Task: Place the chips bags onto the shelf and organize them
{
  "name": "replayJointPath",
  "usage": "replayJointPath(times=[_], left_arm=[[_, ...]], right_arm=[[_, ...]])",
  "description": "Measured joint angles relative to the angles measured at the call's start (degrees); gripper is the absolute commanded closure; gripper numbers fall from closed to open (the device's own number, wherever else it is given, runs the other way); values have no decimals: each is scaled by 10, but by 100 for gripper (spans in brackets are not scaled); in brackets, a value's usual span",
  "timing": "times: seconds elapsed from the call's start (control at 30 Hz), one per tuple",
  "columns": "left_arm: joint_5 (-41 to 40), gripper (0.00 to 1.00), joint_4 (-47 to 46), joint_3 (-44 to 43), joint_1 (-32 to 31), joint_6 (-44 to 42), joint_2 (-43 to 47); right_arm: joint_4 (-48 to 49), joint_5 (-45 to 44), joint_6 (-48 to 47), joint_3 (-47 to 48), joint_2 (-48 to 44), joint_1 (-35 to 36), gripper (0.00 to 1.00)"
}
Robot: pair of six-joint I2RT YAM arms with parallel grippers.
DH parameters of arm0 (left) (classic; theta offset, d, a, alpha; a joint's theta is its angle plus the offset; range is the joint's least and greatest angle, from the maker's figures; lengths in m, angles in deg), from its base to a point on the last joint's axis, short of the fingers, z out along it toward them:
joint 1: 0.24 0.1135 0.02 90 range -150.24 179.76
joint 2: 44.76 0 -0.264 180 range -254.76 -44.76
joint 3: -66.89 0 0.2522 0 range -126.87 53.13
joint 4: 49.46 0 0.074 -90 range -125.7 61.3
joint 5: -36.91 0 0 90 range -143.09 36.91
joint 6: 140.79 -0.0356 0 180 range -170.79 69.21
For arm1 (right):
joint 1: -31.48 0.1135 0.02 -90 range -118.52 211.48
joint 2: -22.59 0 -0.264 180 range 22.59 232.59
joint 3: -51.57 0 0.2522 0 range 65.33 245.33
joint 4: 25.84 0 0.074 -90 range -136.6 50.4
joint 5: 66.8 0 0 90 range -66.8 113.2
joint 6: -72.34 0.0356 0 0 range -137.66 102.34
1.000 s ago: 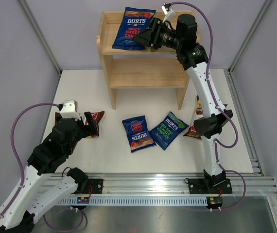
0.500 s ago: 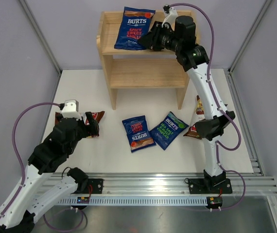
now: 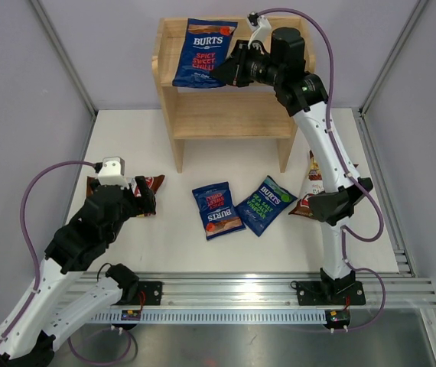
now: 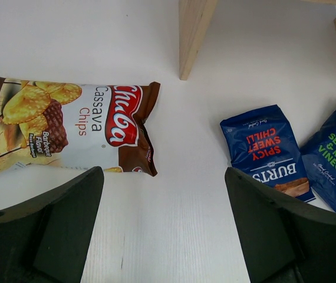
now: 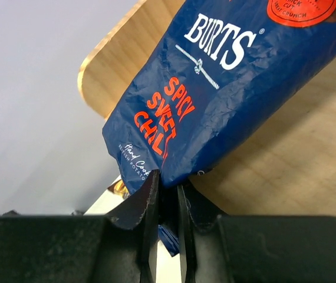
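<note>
The red-lettered BURTS bag (image 3: 201,52) could slip or flop forward off the shelf (image 3: 226,115). In my judgement the cause would be its slick, air-puffed foil, gripped only at its right edge near the lower corner, so letting go while it tilts may let it slide over the front edge. It is glossy dark blue and creased, slanted over the top tier at the upper middle of the overhead frame; whether it already rests on the wood I cannot tell. The right tool (image 5: 167,187) is nearly closed, pinching that right edge. Lower on the counter (image 3: 203,252) lie two more BURTS bags (image 3: 218,210) at centre and a Chuba bag (image 4: 68,130) at left. The left tool (image 4: 162,227) is well above that bag, spread wide and holding nothing.
</note>
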Motion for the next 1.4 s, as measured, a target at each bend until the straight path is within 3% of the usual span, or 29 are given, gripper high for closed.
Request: replayJointPath(times=[0.3, 0.73, 1.1, 1.3, 1.37, 1.4], left_arm=[[2, 13, 0, 0, 0, 0, 0], [4, 14, 0, 0, 0, -3, -1], [7, 14, 0, 0, 0, -3, -3], [9, 14, 0, 2, 0, -3, -3], [11, 14, -1, 4, 0, -3, -3], [11, 13, 0, 4, 0, -3, -3]], right_arm=[[-11, 42, 2, 26, 13, 1, 78], [44, 72, 40, 42, 48, 7, 65], [83, 43, 40, 38, 52, 34, 55], [89, 15, 25, 38, 56, 35, 55], [90, 2, 17, 38, 56, 35, 51], [90, -6, 13, 38, 56, 35, 42]])
